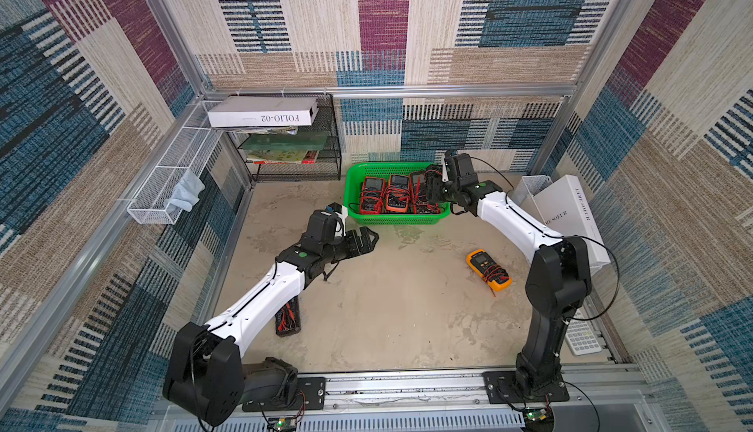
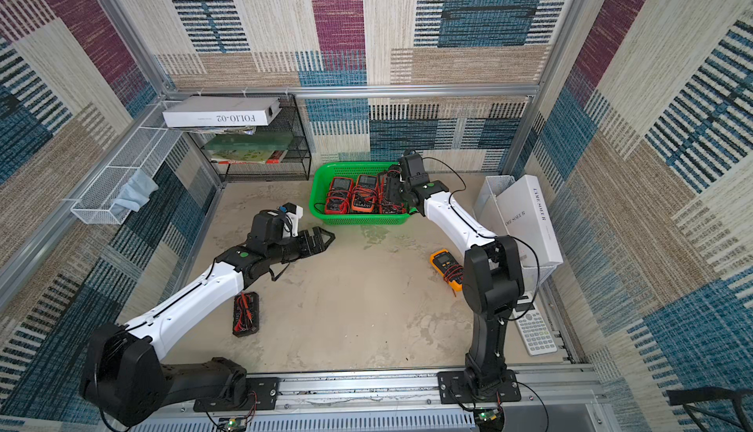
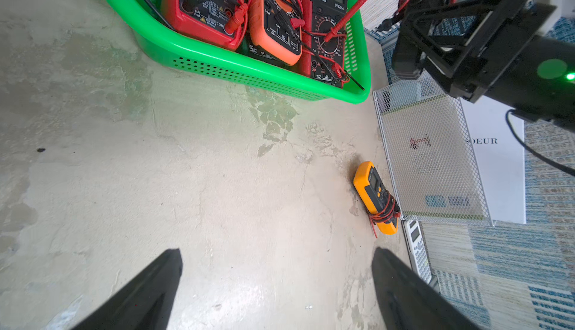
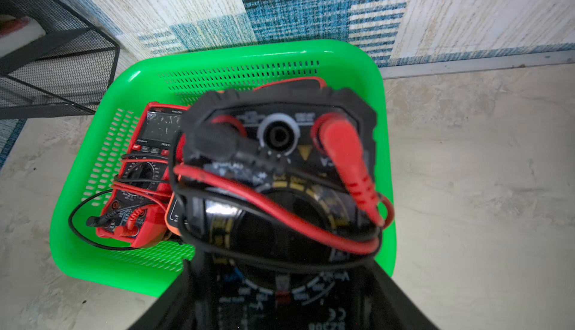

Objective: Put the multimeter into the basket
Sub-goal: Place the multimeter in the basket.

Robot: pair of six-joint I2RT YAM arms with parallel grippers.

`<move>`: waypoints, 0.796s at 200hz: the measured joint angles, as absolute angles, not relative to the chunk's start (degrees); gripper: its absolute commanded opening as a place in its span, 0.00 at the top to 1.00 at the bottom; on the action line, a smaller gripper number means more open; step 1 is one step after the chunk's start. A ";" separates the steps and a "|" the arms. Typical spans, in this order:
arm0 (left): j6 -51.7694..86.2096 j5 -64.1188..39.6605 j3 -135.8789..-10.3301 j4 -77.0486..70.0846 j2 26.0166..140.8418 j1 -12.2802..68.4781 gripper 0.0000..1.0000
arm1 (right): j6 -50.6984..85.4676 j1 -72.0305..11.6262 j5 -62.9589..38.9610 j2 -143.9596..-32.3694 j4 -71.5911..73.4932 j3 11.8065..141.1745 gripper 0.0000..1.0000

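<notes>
Desk (image 1: 387, 307) is carrying everything. Basket (image 1: 391, 218) is sitting at the back centre, just beside the black mesh rack (image 1: 332, 144). Right gripper (image 1: 431, 192) is hanging over the basket's right end, jaws clamping the black multimeter (image 4: 280, 172), with red and black leads wrapping round it. The meter is sitting above the basket interior; can't tell if it's touching anything below. Left gripper (image 1: 368, 240) is hovering over bare desk in front of the basket, jaws spread wide and gripping nothing. Red multimeter (image 1: 371, 193), orange multimeter (image 1: 397, 194) and ANENG multimeter (image 3: 326, 23) are lying side by side in the basket. Yellow multimeter (image 1: 489, 269) is lying on the desk near the right arm, dark meter (image 2: 246, 313) beside the left arm.
</notes>
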State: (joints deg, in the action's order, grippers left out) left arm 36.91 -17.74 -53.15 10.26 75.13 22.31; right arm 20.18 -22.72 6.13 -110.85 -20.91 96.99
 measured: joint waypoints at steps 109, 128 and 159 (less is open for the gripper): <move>36.91 -18.15 -53.58 10.33 75.16 22.13 0.00 | 19.51 -22.61 5.76 -117.67 -22.74 98.39 0.10; 36.93 -18.17 -53.58 10.33 75.16 22.13 0.00 | 19.49 -22.61 6.00 -118.28 -22.90 98.74 0.00; 37.17 -18.31 -53.56 10.31 75.16 22.13 0.00 | 19.46 -22.61 6.39 -118.41 -23.24 98.89 0.01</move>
